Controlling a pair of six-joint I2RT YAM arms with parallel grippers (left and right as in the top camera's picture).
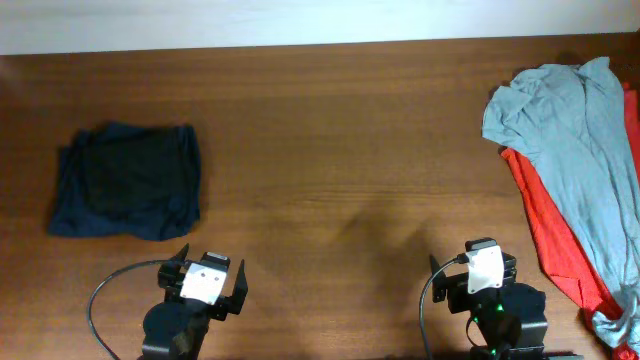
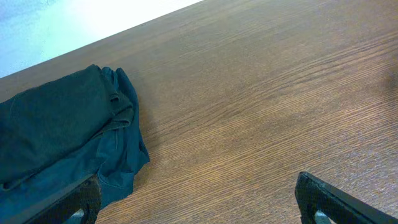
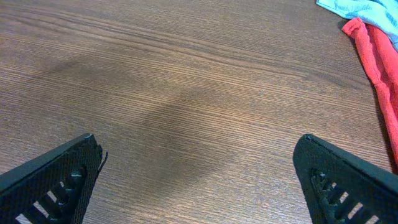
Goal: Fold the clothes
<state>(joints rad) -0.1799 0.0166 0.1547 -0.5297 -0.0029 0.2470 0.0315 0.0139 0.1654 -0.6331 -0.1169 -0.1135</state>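
At the left of the table lies a folded stack: a near-black garment (image 1: 135,165) on top of a dark navy-blue garment (image 1: 85,215). No white logo shows, so I cannot tell whether the top piece is the black T-shirt. The stack also shows in the left wrist view, dark piece (image 2: 50,124) over blue piece (image 2: 118,162). My left gripper (image 1: 207,264) (image 2: 199,208) is open and empty at the near edge, just right of the stack. My right gripper (image 1: 475,262) (image 3: 199,186) is open and empty over bare wood.
A crumpled light blue shirt (image 1: 565,120) lies at the far right on a red shirt (image 1: 560,235); both reach the table's right edge. Their near corners show in the right wrist view, red (image 3: 373,56) and light blue. The table's far edge (image 1: 300,45) meets a white wall.
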